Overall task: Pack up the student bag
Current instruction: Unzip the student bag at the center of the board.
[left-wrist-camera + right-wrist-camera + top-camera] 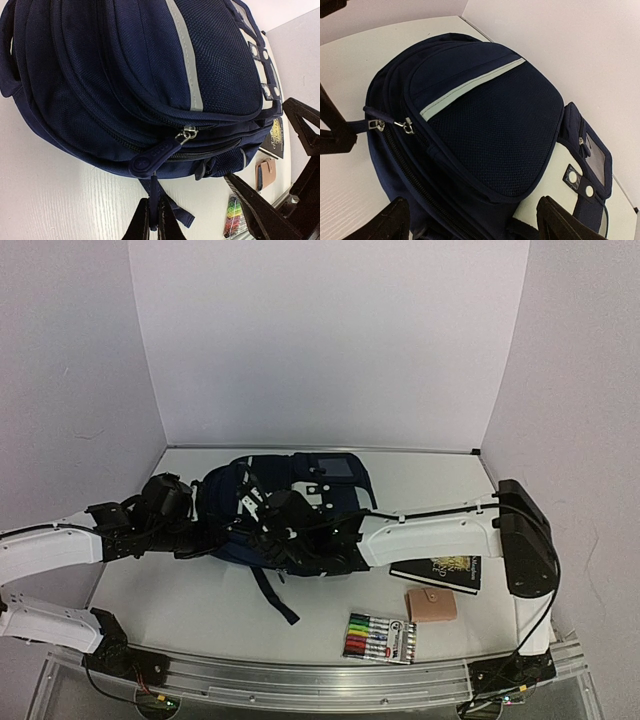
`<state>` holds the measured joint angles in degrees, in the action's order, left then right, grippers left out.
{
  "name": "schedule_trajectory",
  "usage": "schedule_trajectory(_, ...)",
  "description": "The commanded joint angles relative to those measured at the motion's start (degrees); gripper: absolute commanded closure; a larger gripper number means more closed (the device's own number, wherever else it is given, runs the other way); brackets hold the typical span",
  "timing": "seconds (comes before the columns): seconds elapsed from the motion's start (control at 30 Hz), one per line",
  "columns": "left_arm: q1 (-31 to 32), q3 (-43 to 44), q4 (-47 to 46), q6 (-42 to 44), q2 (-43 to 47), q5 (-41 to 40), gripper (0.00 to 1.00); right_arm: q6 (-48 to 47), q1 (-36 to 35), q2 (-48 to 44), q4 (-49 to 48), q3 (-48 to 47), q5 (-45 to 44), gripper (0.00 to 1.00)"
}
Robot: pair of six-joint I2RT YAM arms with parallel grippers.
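The student bag (285, 502) lies mid-table, navy with a grey stripe (186, 65) and light grey front patches (555, 180). In the left wrist view its zipped edge faces me, showing a metal slider (187, 134) and a round rubber pull (150, 157). My left gripper (154, 220) is shut on a narrow navy zipper pull tab (154, 192) hanging from that edge. My right gripper (475, 230) hovers open above the bag's front pocket, its fingers (385, 225) spread wide on either side and holding nothing. From above, both grippers meet over the bag's near side (285, 532).
A pack of coloured markers (380, 638), a tan wallet (431, 605) and a black notebook (440, 570) lie on the white table (200, 610) to the right of the bag. A loose bag strap (275, 595) trails toward the near edge. White walls enclose three sides.
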<state>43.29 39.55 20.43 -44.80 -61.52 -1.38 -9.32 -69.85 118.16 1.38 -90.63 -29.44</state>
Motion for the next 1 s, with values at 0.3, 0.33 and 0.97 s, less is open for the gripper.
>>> schedule_trajectory(0.3,0.0,1.1,-3.5,1.6,1.5,1.2,1.00,-4.7,1.4,7.3,1.0,-8.5,-2.0,0.14)
schedule_trajectory(0.33,0.0,1.2,-3.5,1.6,1.5,1.2,1.00,-5.0,1.5,7.7,1.0,-9.0,-2.8,0.13)
schedule_trajectory(0.97,-0.1,2.9,1.7,-0.6,1.9,-5.1,1.00,-13.8,2.2,11.2,-4.5,-12.1,-11.8,0.90)
